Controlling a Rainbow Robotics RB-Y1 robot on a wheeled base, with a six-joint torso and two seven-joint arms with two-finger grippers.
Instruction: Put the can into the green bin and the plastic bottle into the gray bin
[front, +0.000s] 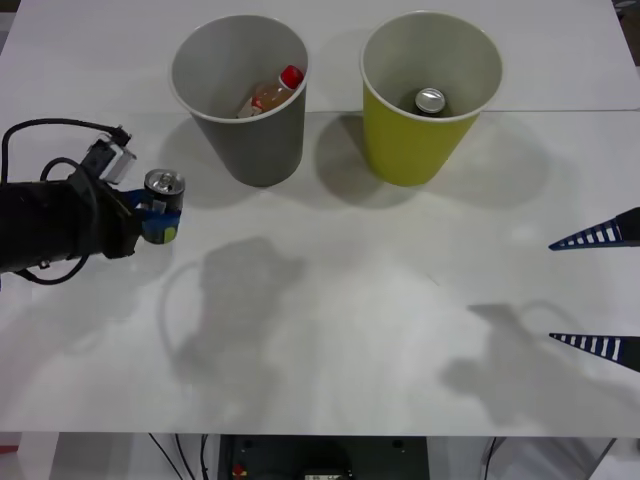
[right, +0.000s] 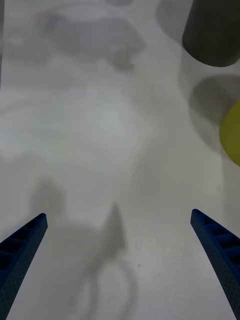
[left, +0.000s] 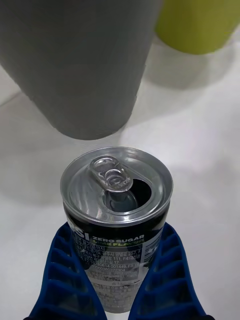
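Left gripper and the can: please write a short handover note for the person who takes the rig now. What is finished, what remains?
Left gripper: shut on the can, upright, near the table's left side, beside the gray bin.
Right gripper: open, holding nothing, at the table's right edge.
Done: the plastic bottle lies inside the gray bin.
The green bin already holds another can.
Left: carry the held can over the green bin and release it.

White table (front: 330, 330) — soft shadows, cables below its edge.
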